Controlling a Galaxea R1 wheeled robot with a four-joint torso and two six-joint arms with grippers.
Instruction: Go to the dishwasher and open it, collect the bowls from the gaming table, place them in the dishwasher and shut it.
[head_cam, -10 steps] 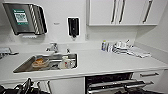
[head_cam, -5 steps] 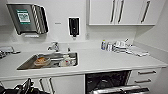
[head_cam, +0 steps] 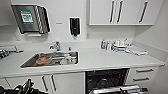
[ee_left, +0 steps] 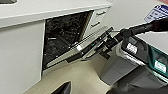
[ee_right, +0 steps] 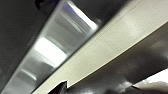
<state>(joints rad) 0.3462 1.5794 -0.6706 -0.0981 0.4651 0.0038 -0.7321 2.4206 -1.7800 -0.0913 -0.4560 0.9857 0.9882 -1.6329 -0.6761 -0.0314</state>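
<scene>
The right jaws sit at the top edge of the dishwasher door, and they seem to grip that edge, but I cannot tell surely if they are clenched or released. For the left jaws I also cannot tell.

From left to right in the head view: a paper dispenser hangs on the wall, below it the sink holds some dishes, a dark soap dispenser is beside, and the white table carries a small bottle and stacked crockery. Under the table, right of the white cabinet doors, the dishwasher stands with its dark inside showing and the door tilted about halfway down.

I judge that the opening step is in hand and not yet finished. The next move calls for lowering the door fully, following its hinge arc, then letting go.
</scene>
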